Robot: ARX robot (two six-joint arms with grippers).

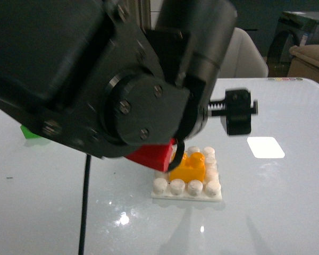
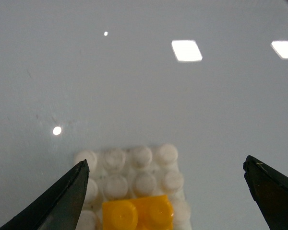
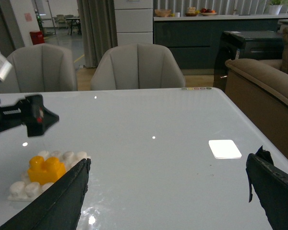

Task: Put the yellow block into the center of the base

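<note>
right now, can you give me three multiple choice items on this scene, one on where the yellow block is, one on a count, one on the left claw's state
1. Where is the yellow block?
A. on the studded base
B. on the bare table beside the base
C. held in the right claw

2. How many studs show along the base's front row in the front view?
A. two
B. four
C. six

3. What state is the left claw in?
A. shut on the yellow block
B. open, with nothing between its fingers
C. shut on nothing

Answers:
1. A, the front and right wrist views show the block sitting on the white studs.
2. B, four round white studs line the near edge.
3. B, the left wrist view shows both fingers spread wide, clear of the block.
</note>
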